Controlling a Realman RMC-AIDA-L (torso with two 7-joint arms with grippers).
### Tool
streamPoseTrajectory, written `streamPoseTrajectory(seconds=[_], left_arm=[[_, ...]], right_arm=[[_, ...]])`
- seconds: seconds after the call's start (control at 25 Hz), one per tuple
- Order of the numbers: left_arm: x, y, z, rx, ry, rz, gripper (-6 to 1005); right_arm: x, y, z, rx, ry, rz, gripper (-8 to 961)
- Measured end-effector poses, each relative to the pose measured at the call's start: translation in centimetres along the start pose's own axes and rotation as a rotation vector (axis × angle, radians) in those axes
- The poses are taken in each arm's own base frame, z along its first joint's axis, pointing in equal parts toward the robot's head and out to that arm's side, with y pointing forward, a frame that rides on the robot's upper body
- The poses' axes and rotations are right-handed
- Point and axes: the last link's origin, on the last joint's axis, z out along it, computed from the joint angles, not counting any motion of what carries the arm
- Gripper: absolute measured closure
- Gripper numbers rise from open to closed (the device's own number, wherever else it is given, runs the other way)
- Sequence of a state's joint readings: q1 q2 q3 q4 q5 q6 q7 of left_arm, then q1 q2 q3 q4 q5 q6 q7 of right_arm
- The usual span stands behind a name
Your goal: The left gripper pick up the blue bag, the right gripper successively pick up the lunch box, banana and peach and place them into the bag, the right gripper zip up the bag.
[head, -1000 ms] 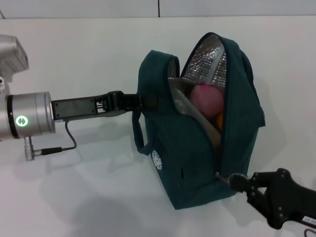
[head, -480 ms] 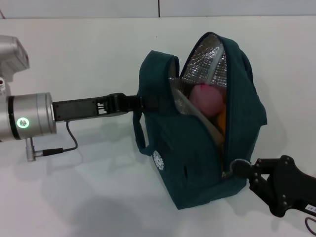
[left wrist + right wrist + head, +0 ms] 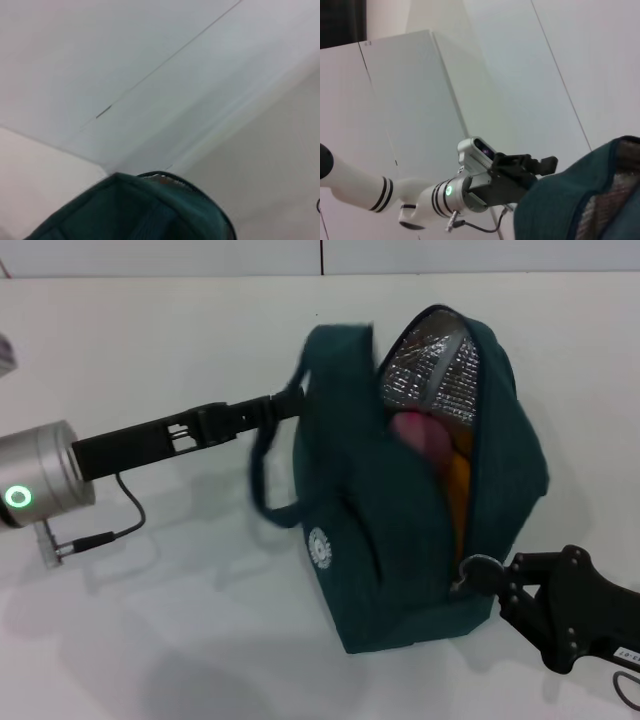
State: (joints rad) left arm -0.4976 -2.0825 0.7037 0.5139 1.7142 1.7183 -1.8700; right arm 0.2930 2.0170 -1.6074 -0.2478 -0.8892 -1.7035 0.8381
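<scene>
The blue bag [image 3: 400,550] stands tilted on the white table, its top open and showing silver lining. My left gripper [image 3: 288,403] is just clear of the bag's upper handle at its left side; the right wrist view shows it [image 3: 546,163] against the bag's edge [image 3: 580,200]. Inside the opening sit the pink peach [image 3: 420,435] and, below it, the orange banana [image 3: 457,485]. The lunch box is hidden inside. My right gripper [image 3: 468,572] is shut on the zip pull low on the opening's front edge. The left wrist view catches only the bag's top [image 3: 145,210].
The bag's second handle [image 3: 262,490] hangs loose on its left side. A black cable [image 3: 110,530] trails under the left arm. White table lies all around, with a wall seam [image 3: 322,255] at the far edge.
The left gripper has lifted and pulled the handle up, and the bag has leaned and shifted to the right. The right gripper has risen a little along the zip.
</scene>
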Motion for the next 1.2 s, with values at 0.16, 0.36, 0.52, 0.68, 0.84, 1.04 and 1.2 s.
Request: streamPoseTrajectory(seconds=[0.16, 0.36, 0.52, 0.68, 0.84, 1.04, 1.2], left_arm=[[-0.2, 0.1, -0.5, -0.006, 0.011, 0.046, 757], [-0.5, 1.0, -1.1, -0.059, 0.051, 0.117, 564], [-1.1, 1.3, -1.7, -0.083, 0.106, 0.154, 401], [-2.2, 2.2, -2.9, -0.126, 0.144, 0.254, 222], [-3.9, 2.8, -4.0, -0.142, 0.153, 0.329, 217], [-5.8, 2.6, -4.1, -0.130, 0.133, 0.352, 216], [-7.1, 2.4, -3.7, -0.134, 0.089, 0.384, 217]], right_arm=[[-0.3, 0.0, 0.0, -0.004, -0.021, -0.013, 933], [-1.0, -0.1, 0.1, -0.003, -0.056, -0.027, 932], [-1.4, -0.5, 0.3, -0.002, -0.067, -0.049, 931], [-1.9, -1.0, 0.8, 0.002, -0.077, -0.066, 930], [-2.7, -1.6, 1.4, 0.000, -0.100, -0.089, 929], [-4.1, -2.5, 2.2, 0.016, -0.159, -0.112, 928], [-5.2, -3.0, 3.1, 0.002, -0.196, -0.131, 928]])
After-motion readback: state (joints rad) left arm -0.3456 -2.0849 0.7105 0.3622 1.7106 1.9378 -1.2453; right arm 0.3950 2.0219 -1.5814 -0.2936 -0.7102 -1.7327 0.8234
